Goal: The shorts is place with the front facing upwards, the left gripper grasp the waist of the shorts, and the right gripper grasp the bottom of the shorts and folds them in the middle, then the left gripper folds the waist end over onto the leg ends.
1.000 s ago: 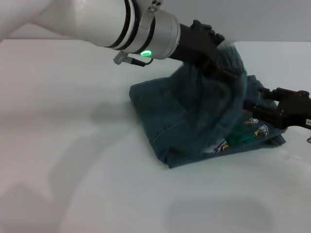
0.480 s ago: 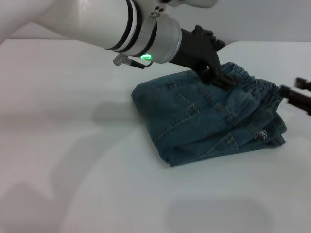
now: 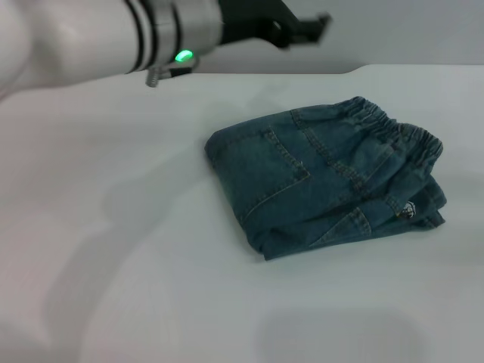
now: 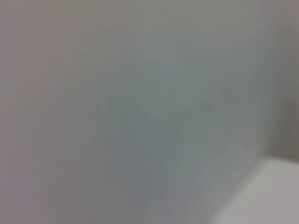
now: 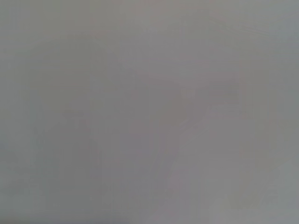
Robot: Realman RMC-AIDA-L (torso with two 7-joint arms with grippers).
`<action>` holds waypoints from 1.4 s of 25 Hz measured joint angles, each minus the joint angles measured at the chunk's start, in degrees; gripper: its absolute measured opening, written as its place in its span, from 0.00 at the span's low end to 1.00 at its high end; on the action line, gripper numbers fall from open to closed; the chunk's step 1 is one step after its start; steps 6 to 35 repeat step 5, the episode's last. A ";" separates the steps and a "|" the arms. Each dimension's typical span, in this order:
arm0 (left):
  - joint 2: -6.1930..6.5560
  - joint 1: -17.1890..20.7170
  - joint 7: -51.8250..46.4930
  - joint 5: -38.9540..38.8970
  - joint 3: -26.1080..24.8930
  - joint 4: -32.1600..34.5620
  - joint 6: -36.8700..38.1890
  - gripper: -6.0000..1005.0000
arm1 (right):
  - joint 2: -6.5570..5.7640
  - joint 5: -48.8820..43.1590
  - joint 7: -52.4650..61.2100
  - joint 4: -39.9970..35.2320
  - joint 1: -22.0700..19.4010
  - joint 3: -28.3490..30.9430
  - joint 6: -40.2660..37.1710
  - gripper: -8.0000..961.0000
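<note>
While shorts point(image 3: 325, 181) lie folded on surface point(image 3: 113, 249), left tool point(image 3: 306, 29) hangs above, beyond them, jaw state unclear; right tool unseen.

I look down on a white table point(image 3: 151, 249) that fills nearly all of my head view. Its surface is smooth and plain, and soft grey shadows lie across its left and near parts. Its far edge runs along the top of that view, stepping up slightly toward the right. Behind it stands a plain grey wall point(image 3: 408, 30). The light is even and diffuse. My wrist views show only blank grey surface, save for a pale white corner at the lower right of the left one.
</note>
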 joint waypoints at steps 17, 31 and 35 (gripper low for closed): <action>-0.20 4.92 14.28 -20.94 0.67 -3.98 -11.79 0.84 | -0.06 15.33 -18.24 7.91 0.40 3.09 -0.35 0.59; -0.20 4.92 14.28 -20.94 0.67 -3.98 -11.79 0.84 | -0.06 15.33 -18.24 7.91 0.40 3.09 -0.35 0.59; -0.20 4.92 14.28 -20.94 0.67 -3.98 -11.79 0.84 | -0.06 15.33 -18.24 7.91 0.40 3.09 -0.35 0.59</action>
